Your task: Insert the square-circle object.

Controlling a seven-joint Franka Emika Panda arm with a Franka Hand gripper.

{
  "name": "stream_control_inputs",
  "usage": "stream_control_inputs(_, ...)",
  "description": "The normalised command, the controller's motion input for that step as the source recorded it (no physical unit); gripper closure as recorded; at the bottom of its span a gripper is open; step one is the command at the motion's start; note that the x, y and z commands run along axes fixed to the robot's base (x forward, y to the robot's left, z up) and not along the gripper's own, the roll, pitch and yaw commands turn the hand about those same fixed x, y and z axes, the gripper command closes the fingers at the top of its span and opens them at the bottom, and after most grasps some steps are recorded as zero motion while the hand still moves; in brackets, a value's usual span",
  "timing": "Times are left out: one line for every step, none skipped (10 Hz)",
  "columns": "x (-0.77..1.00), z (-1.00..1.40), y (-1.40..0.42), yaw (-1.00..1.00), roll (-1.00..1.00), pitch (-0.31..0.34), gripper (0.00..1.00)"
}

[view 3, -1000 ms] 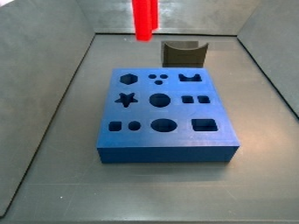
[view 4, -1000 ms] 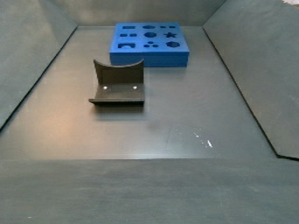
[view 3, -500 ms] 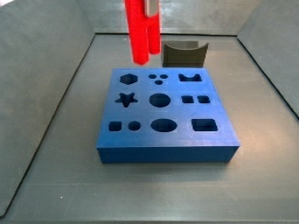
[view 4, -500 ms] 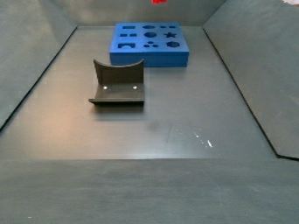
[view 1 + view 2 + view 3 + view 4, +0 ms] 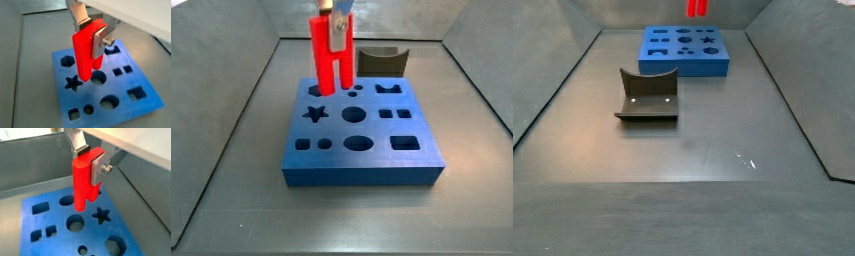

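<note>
Dark grey curved block (image 5: 648, 96) on the floor — well apart from the blue block (image 5: 684, 50).

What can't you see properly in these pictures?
- The gripper holding the red piece: upper part cut off by the picture edge in both wrist views.
- In a side view, only the red piece's tip shows; the edge cuts off the rest.
- How deep the blue block's holes go: too dark.
- The grey curved block's base: hidden behind the blue block.

In a side view the frame's top edge cuts off the claw (image 5: 334, 8) and the square-circle object's (image 5: 331, 52) upper end.
</note>
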Motion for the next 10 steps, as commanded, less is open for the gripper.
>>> stream_control_inputs(-0.03,-0.01,-0.12,-0.96,0.09,0.021,1.00)
stream_control_inputs(-0.11,-0.01,-0.23,-0.83,0.09,0.026,1.00)
stream_control_inputs(-0.17,-0.01,-0.31,-0.73,0.09,0.026,1.00)
stream_control_inputs(-0.17,-0.02,-0.31,-0.73,0.09,0.019,1.00)
stream_control_inputs(0.00,-0.03,-0.09,-1.00,0.09,0.010,1.00)
stream_control_inputs(0.00,-0.03,-0.08,-1.00,0.09,0.011,1.00)
stream_control_inputs(-0.01,-0.04,-0.03,-1.00,0.09,0.001,1.00)
stream_control_inputs(-0.01,-0.05,-0.02,-1.00,0.08,0.000,1.00)
stream_control_inputs(-0.01,-0.05,-0.02,-1.00,0.08,0.000,1.00)
stream_control_inputs(0.00,-0.14,-0.19,-0.95,0.07,0.014,1.00)
